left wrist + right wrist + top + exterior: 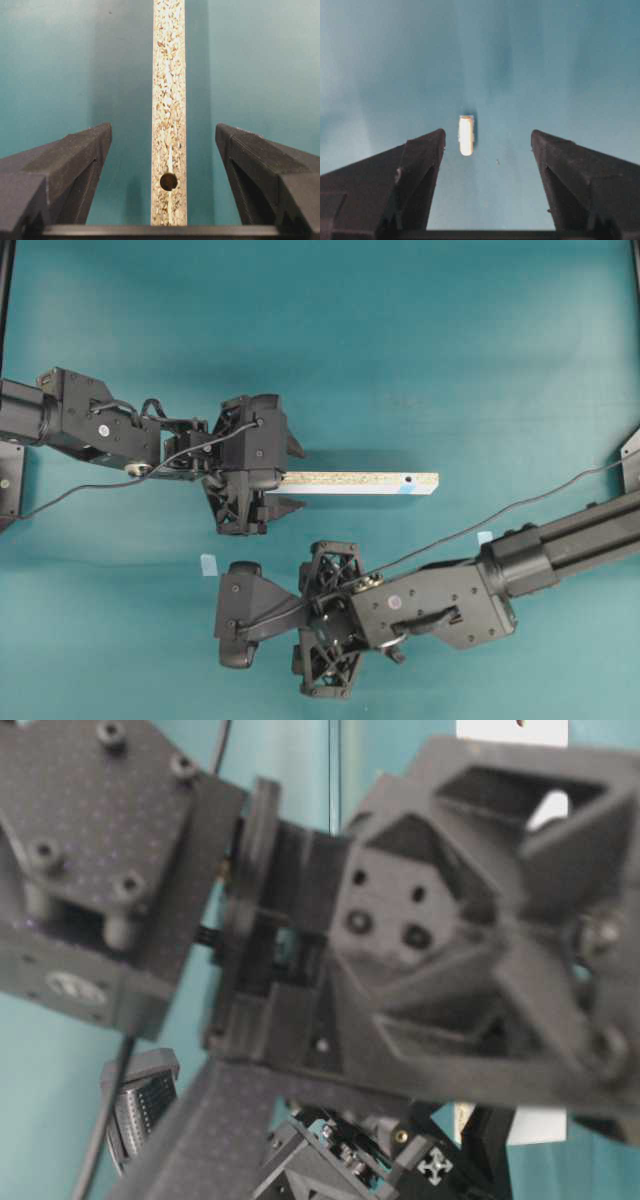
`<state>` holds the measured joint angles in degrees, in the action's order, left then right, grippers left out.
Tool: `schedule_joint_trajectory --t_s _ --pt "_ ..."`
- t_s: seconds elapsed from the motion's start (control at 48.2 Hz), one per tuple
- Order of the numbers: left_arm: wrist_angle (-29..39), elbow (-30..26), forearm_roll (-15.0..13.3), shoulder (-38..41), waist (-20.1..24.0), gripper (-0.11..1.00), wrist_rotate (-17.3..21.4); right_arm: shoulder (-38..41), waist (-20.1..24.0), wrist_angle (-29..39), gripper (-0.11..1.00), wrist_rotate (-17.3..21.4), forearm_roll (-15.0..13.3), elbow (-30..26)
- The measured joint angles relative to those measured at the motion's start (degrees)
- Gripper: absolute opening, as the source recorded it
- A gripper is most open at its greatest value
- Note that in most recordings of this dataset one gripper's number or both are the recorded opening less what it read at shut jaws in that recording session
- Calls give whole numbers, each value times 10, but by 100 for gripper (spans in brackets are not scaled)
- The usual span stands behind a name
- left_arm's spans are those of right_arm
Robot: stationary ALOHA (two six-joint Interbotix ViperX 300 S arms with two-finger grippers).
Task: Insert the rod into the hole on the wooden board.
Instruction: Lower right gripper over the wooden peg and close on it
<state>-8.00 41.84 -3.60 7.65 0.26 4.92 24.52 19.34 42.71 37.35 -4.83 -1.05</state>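
The board [360, 483] stands on its long edge on the teal table [400, 340], lengthwise left to right in the overhead view. The hole [408, 480] with the blue mark sits near its right end. The left gripper [290, 475] straddles the board's left end, its jaws spread wide on either side and touching nothing. In the left wrist view, the plain hole [168, 181] lies between the fingers [75, 165].

The right gripper [487, 150] is below the board in the overhead view, pointing left, jaws wide apart and empty. Its wrist view shows the rod [466, 135] lying on the table just ahead of the fingertips, nearer the left one. A blue tape square [208, 565] lies near this gripper.
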Motion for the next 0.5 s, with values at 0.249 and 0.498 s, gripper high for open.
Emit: schedule_joint_trajectory --t_s 0.249,0.498 --pt "0 0 -1 1 1 94 0 15 3 0 74 0 1 -4" --pt "0 0 -1 0 0 94 0 24 4 -1 74 0 1 -5"
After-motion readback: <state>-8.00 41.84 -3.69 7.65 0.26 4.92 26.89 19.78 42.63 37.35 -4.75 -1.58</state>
